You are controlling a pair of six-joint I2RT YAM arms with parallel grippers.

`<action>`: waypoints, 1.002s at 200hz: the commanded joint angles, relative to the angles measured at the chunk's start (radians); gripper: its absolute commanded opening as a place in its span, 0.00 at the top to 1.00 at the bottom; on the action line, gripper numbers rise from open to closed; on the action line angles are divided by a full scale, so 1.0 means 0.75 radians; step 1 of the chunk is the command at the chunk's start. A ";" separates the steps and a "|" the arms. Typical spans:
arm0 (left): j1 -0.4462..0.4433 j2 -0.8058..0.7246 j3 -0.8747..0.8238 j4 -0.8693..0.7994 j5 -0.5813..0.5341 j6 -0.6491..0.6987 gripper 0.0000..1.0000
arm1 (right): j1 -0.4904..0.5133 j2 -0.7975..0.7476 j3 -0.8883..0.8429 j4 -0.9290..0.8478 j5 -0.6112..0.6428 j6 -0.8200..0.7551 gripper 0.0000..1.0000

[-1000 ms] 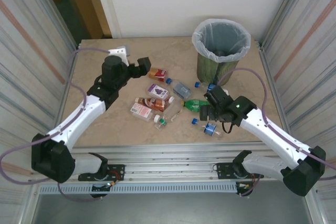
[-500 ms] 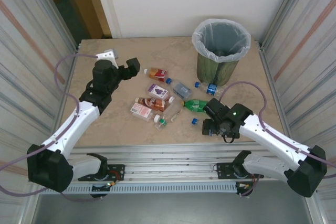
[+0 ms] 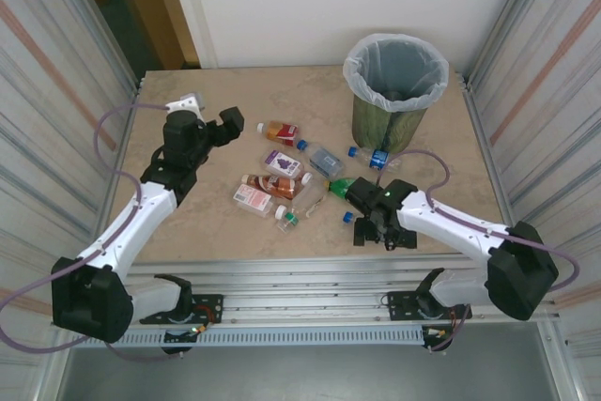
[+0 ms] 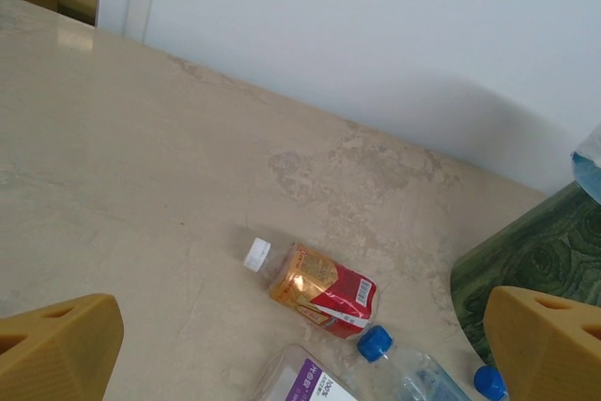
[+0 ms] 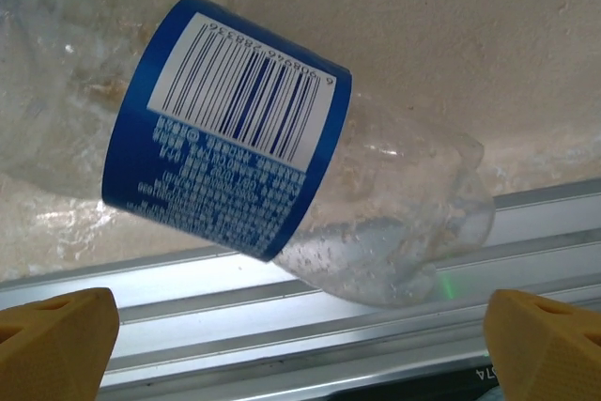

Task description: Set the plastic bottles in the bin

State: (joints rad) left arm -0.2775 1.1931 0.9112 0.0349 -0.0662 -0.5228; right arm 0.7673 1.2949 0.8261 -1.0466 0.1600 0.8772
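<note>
Several plastic bottles lie mid-table: an amber, red-labelled one, a purple-labelled one, a clear blue-capped one and a green one. The bin, dark green with a white bag, stands at the back right. My left gripper hangs open above the table, left of the amber bottle. My right gripper is open and low over a clear, blue-labelled bottle, which lies between its fingers at the table's near edge.
An aluminium rail runs along the near edge right under the blue-labelled bottle's base. More bottles lie close by: an amber one, a red-labelled one, a green-capped one and a blue-capped one at the bin's foot.
My right gripper has come down over the blue-labelled bottle at the near edge. My left gripper has drawn back to the left, away from the amber bottle.
</note>
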 commanded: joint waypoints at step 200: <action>0.056 0.034 0.013 0.033 0.083 -0.035 0.01 | -0.358 0.181 0.142 0.156 0.001 -0.289 0.02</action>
State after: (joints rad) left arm -0.2474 1.2205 0.9092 0.0353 -0.0151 -0.5404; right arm 0.4961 1.4670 0.8909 -0.8688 0.1562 0.6930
